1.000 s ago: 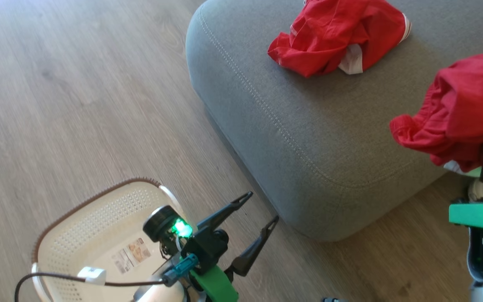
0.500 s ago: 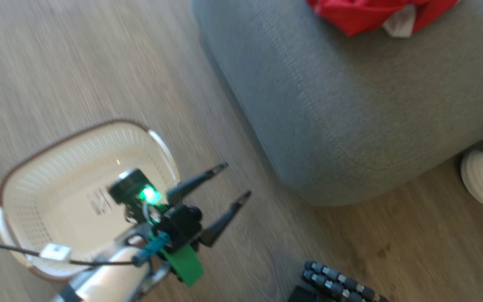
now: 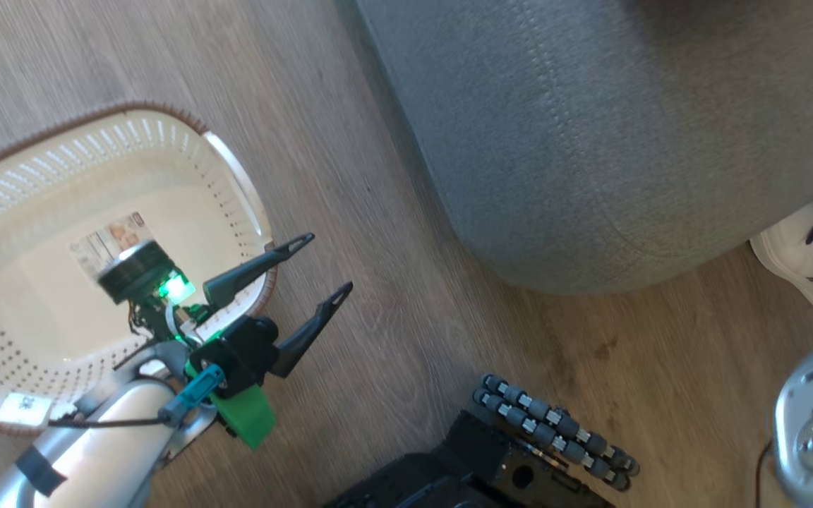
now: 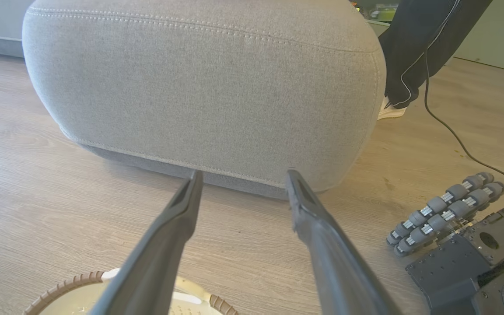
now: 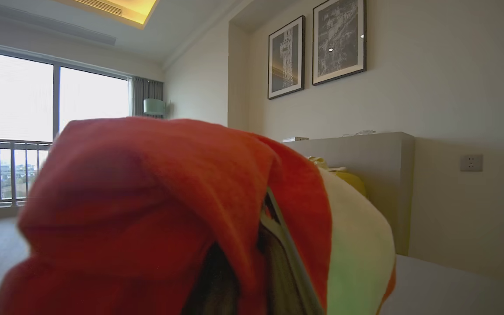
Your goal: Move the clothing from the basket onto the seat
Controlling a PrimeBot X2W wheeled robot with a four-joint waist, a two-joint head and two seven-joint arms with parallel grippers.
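The cream basket [image 3: 233,169] with a brown rim stands on the floor at the left, holding nothing but a label [image 3: 99,243]. My left gripper [image 3: 327,264] hangs open over its near right corner, fingers pointing toward the grey seat [image 3: 590,141]. In the left wrist view the open left gripper [image 4: 244,173] faces the seat's [image 4: 204,87] side, with the basket rim [image 4: 72,282] just below. Red clothing [image 5: 147,197] with a white panel [image 5: 352,245] is draped over my right gripper [image 5: 264,210], which is shut on it. One dark finger [image 5: 280,249] peeks out beneath the cloth.
A person's white shoe [image 3: 798,254] and dark trouser leg [image 4: 414,52] stand at the seat's right corner, with a cable [image 4: 449,131] trailing on the floor. My wheeled base [image 3: 555,430] sits below the seat. Wood floor lies between basket and seat.
The head camera has tipped down and turned, so the red clothing on the seat and the right gripper's bundle have left its picture. The left gripper stays open by the basket.
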